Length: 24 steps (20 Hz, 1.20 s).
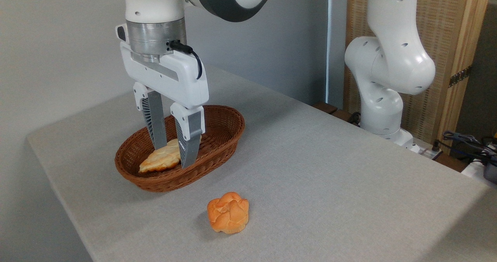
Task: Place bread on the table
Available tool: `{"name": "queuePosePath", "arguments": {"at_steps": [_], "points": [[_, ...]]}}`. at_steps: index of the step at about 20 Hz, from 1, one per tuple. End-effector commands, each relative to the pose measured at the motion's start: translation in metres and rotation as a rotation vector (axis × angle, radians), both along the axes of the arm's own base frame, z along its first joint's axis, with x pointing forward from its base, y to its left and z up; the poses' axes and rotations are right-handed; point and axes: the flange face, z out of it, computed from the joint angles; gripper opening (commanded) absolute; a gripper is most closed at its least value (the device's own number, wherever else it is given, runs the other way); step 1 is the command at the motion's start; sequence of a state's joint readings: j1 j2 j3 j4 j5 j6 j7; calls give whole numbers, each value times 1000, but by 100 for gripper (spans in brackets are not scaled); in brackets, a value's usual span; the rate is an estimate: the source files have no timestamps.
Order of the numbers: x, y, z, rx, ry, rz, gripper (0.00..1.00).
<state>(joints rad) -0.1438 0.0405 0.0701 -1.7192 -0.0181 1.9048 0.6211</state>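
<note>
We have the tool (173, 156) above the wicker basket (221, 137), its two grey fingers (189, 143) over the bread (160, 160) near the loaf's middle; we cannot tell whether it is pinched between them, as the near finger hides the contact itself. The bread lies low in the basket, its pale tapered left end pointing toward the near-left wall, and it has not left the basket floor. The step in hand, as we read it, is getting the loaf securely held and lifted out. Though a hold here is near the loaf's middle, the free ends may droop or swing, so we should rise straight and slowly, watching that the tip does not catch on the woven rim and tip the basket. Only once the whole loaf is above the rim should we move sideways. The tabletop (330, 169) offers bare grey cloth to the right of the basket and behind the round orange bun (228, 212), which sits in front, well apart from the basket; we should steer past that bun. Lower until the bread rests flat, then spread the fingers, rather than dropping it.
</note>
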Motion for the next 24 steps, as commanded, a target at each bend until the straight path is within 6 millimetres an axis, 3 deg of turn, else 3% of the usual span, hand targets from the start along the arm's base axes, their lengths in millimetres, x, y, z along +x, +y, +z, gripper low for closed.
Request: {"name": "queuePosePath", "arguments": {"at_steps": [1, 5, 9, 13, 15, 24], "points": [[-2, -4, 5, 4, 4, -6, 100], [-2, -15, 0, 4, 15, -15, 100], [-2, -55, -18, -4, 47, -21, 100], [-4, -113, -53, -10, 109, -38, 100], [-5, -129, -67, -28, 138, -42, 100], [3, -149, -122, -89, 238, -43, 100]]}}
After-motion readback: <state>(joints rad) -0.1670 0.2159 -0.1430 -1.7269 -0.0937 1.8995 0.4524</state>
